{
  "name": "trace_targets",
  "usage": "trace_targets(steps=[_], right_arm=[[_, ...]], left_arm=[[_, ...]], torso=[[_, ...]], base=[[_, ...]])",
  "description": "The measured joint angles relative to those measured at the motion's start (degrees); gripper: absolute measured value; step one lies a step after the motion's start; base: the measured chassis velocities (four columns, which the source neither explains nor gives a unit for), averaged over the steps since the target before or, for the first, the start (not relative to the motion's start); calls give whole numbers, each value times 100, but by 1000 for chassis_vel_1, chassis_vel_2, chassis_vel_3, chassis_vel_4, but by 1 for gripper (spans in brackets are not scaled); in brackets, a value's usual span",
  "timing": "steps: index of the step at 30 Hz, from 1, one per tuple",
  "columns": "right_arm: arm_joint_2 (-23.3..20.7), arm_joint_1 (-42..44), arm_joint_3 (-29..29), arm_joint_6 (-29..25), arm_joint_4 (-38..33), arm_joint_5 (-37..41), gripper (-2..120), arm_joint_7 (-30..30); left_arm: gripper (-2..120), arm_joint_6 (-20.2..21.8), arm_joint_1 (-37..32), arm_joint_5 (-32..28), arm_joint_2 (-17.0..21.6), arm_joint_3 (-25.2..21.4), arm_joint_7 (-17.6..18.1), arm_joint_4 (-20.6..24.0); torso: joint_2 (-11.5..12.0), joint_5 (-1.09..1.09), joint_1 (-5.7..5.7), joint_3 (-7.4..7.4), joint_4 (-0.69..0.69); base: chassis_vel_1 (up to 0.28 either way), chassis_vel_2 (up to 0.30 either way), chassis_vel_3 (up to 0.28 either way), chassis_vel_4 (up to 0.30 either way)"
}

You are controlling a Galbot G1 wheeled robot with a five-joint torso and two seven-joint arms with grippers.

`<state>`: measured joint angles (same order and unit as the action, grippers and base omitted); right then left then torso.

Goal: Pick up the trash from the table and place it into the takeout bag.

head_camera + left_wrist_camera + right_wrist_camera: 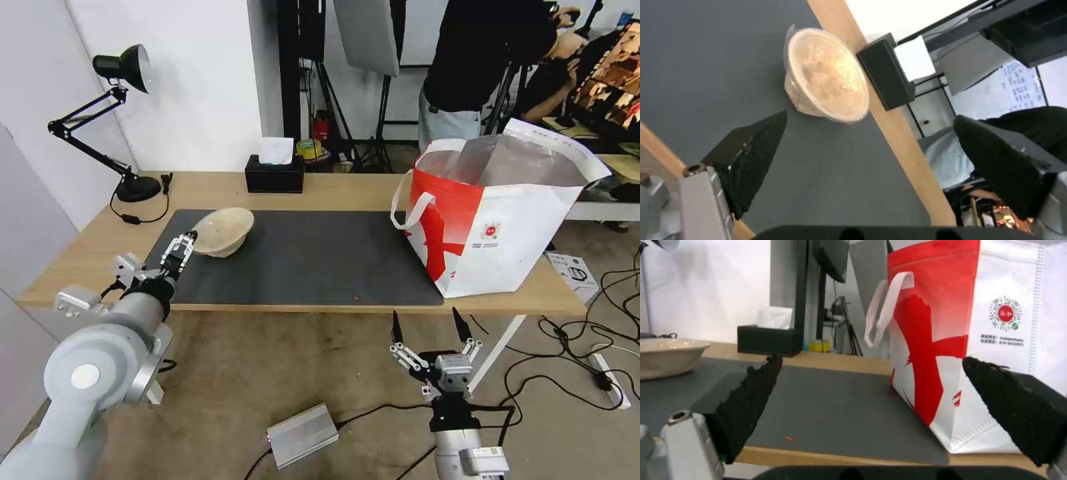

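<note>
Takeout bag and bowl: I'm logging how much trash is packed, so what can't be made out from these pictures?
- Inside of the takeout bag: head view, its own front wall and foil lining hide any contents.
- Print under the bag's round logo: right wrist view, too small to read.
- Inside of the beige pulp bowl: head view, tilted away; left wrist view, blurred.
- Left pincer touching the bowl or not: head view, cannot tell.

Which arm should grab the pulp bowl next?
Left. The left gripper is open over the mat, right beside the beige pulp bowl. The right gripper is held open in front of the table edge, nearer the takeout bag.
</note>
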<state>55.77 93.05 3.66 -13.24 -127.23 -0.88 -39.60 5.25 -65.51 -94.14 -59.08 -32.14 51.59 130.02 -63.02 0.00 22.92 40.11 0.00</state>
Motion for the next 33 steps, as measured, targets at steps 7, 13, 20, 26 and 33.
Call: trace_targets(steps=[7, 13, 20, 26, 33], right_arm=[[0, 0, 0, 0, 0, 0, 100, 0], [0, 0, 0, 0, 0, 0, 100, 0], [0, 0, 0, 0, 0, 0, 100, 0], [0, 0, 0, 0, 0, 0, 100, 0], [0, 0, 0, 0, -1, 0, 100, 0]], left_arm=[[100, 0, 407, -174, 153, 204, 144, -330], [100, 0, 857, -441, 176, 462, 396, -706], [100, 34, 1437, -899, 187, 657, 697, -1210], [100, 114, 1604, -960, 102, 733, 847, -1447], [100, 124, 1743, -957, 52, 819, 876, -1604]], torso=[[0, 0, 0, 0, 0], [0, 1, 0, 0, 0], [0, 0, 0, 0, -1], [0, 1, 0, 0, -1], [0, 0, 0, 0, 0]], base=[[0, 0, 0, 0], [0, 0, 0, 0], [0, 0, 0, 0], [0, 0, 0, 0], [0, 0, 0, 0]])
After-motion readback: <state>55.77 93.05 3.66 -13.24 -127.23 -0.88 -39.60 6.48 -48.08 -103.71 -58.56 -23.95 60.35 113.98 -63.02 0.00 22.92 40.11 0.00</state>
